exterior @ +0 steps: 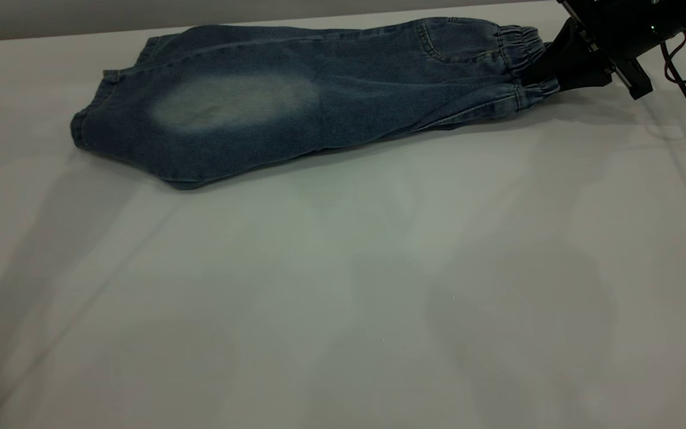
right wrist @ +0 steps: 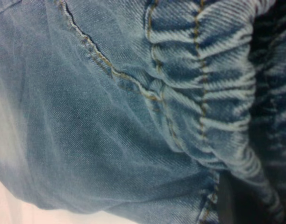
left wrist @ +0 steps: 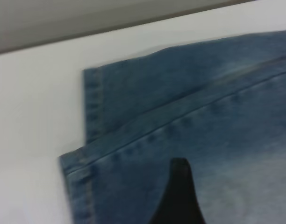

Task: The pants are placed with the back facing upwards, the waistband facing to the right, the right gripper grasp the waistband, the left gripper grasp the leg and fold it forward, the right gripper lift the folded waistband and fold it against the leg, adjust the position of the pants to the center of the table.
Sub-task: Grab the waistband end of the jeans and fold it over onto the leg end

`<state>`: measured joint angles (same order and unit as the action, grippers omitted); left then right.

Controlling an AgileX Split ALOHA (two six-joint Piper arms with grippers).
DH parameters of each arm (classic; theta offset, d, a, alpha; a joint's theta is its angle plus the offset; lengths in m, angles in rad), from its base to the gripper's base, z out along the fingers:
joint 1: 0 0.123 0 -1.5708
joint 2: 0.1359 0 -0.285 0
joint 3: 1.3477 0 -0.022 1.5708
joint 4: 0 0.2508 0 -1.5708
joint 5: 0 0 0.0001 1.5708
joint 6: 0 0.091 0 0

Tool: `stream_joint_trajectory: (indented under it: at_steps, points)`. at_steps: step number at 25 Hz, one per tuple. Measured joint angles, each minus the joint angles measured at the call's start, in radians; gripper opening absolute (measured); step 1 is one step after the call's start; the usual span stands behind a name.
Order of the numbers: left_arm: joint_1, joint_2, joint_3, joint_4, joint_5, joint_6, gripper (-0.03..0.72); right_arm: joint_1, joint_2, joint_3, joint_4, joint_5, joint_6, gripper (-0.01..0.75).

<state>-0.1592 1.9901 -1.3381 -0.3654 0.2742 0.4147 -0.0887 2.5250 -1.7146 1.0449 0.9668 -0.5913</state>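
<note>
Blue jean pants (exterior: pixel 295 101) folded in half the long way, lying flat near the table's (exterior: pixel 343 298) far edge, pale patch on top, ruffled waistband (exterior: pixel 524 59) at the right, leg ends at the left.

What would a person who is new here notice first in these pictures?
First, the pants, already folded in half lengthwise, lying across the far part of the white table. Then the right end effector at the far right, closed on the ruffled waistband. A pale faded patch also stands out on the top leg.
</note>
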Motion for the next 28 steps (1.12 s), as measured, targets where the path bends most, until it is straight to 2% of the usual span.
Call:
stream_joint_trajectory:
  at_steps: [7,18,23,28]
  points:
    - [-0.083,0.131,-0.207,0.000,0.230,0.000,0.517,0.000,-0.004,-0.050,-0.001,0.058,-0.004,0.058]
    - [-0.163,0.463,-0.719,0.056,0.642,-0.012,0.517,0.000,-0.008,-0.079,0.001,0.089,-0.014,0.057]
    - [-0.185,0.589,-0.882,0.125,0.741,-0.038,0.517,0.000,-0.009,-0.079,0.002,0.102,-0.016,0.057]
    - [-0.197,0.654,-0.911,0.191,0.749,-0.055,0.517,0.000,-0.009,-0.079,0.005,0.108,-0.019,0.057]
